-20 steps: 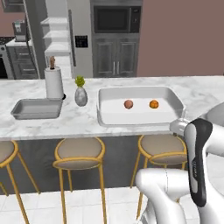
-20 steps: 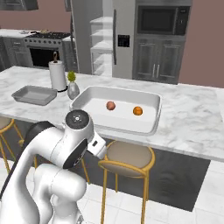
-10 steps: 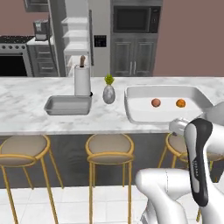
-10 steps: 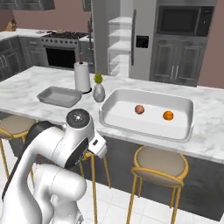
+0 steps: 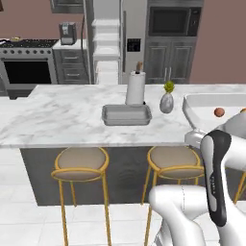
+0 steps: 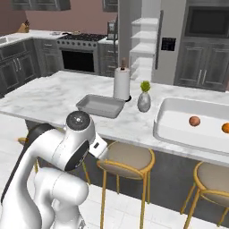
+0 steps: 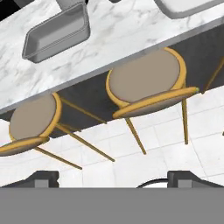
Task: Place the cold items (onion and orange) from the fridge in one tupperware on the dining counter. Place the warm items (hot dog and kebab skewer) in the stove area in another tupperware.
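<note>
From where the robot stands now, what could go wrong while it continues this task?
1. The grey tupperware sits close to the paper towel roll and vase; a reach there could topple them.
2. The stools stand close before the counter; the driving base may bump them.

Grey tupperware (image 5: 126,115) on white-veined marble counter (image 5: 57,117), 2 tan, gold-legged stools (image 5: 79,166), perhaps orange fruit (image 6: 226,128).

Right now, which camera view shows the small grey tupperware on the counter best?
The right base view: the grey tupperware lies whole, its empty inside open to the camera. The left base view shows it whole too, but flatter. The hand view shows it tilted in the top corner.
</note>
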Motion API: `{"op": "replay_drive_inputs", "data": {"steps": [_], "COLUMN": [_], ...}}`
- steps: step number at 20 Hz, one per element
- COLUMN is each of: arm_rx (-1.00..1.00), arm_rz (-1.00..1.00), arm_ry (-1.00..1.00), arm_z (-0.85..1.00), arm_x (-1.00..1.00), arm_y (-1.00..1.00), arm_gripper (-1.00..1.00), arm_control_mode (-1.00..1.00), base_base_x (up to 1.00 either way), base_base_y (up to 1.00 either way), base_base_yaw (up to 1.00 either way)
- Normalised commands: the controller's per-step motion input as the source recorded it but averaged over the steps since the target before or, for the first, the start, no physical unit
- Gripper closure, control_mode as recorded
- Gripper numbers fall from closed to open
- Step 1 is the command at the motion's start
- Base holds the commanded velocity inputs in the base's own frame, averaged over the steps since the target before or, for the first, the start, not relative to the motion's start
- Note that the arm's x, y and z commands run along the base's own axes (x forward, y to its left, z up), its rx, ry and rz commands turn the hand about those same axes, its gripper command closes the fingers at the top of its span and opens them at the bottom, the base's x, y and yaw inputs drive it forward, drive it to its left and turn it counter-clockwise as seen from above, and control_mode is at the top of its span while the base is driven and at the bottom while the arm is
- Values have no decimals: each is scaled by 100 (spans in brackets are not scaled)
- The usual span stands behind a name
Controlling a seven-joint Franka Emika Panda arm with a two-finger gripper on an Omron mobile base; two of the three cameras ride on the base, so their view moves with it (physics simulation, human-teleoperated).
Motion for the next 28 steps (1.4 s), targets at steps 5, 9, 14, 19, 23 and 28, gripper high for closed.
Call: {"op": "replay_drive_inputs", "data": {"steps": [5,9,14,19,23,28], "arm_rx": [0,0,0,0,0,0], "arm_rz": [0,0,0,0,0,0], "arm_ry": [0,0,0,0,0,0], "arm_z": [0,0,0,0,0,0], "arm_x": [0,0,0,0,0,0], "arm_y": [0,0,0,0,0,0], "arm_gripper": [-100,-100,-100,-100,-100,-100], "arm_control_mode": [100,100,100,100,100,100], "base_base_x": [0,0,0,0,0,0], "base_base_y": [100,100,100,100,100,100], "base_base_yaw": [0,0,-1,-5,-6,-7]}}
